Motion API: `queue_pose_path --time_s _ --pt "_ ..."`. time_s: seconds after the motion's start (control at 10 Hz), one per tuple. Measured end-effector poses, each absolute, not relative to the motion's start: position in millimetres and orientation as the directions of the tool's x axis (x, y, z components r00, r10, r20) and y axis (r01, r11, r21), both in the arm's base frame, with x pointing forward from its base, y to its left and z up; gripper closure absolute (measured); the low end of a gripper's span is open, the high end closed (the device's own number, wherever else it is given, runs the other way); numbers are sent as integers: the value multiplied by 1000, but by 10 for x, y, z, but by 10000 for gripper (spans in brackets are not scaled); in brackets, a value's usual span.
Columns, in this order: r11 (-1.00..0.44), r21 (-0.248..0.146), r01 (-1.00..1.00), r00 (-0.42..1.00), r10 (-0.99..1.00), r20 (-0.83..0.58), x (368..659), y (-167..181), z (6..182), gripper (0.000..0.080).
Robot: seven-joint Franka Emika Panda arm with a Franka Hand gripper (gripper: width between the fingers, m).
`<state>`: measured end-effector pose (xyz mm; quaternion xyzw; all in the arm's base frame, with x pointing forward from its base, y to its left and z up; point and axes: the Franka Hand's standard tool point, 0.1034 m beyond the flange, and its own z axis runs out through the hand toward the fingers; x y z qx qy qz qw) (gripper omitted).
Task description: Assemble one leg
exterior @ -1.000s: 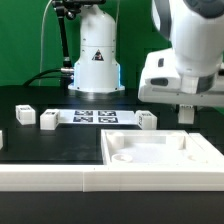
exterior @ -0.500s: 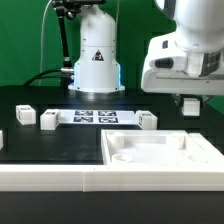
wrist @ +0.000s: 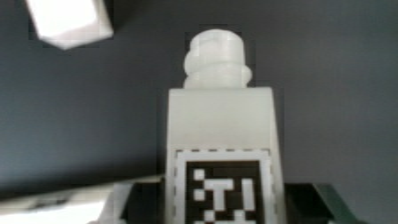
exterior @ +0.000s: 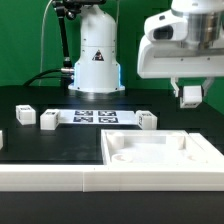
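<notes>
My gripper (exterior: pixel 190 92) is shut on a leg (exterior: pixel 190 97), a small white post, and holds it in the air above the far right of the black table. In the wrist view the leg (wrist: pixel 222 115) runs out from between the dark fingers (wrist: pixel 146 200). Its black-and-white tag faces the camera and its rounded screw tip (wrist: pixel 217 52) points away. The large flat white square piece (exterior: pixel 165 150) with corner recesses lies at the front right, below and in front of the gripper.
Three more white legs lie on the table (exterior: pixel 25 114), (exterior: pixel 48 120), (exterior: pixel 148 120). The marker board (exterior: pixel 95 117) lies between them. The white robot base (exterior: pixel 97 55) stands behind. A white rail (exterior: pixel 50 180) runs along the front. Another white piece (wrist: pixel 71 22) shows in the wrist view.
The gripper has risen from just above the table, carrying the leg upward. The other parts have not moved.
</notes>
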<state>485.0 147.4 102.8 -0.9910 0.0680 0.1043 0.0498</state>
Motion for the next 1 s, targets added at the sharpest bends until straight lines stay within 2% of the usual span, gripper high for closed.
queue_pose_path --time_s 0.1,0.4,0.5,0.6,1.0 --pt "-986 -84 -142 973 -124 -195 4881 1462 1070 509" --pt "-986 -118 -121 992 -124 17 4965 1538 1028 509" --pt "-992 -112 -59 992 -71 107 4939 1534 962 509" --pt "-993 -110 -36 989 -52 138 4953 1477 961 509" --pt "-991 -124 59 903 0 429 5236 1419 1156 509"
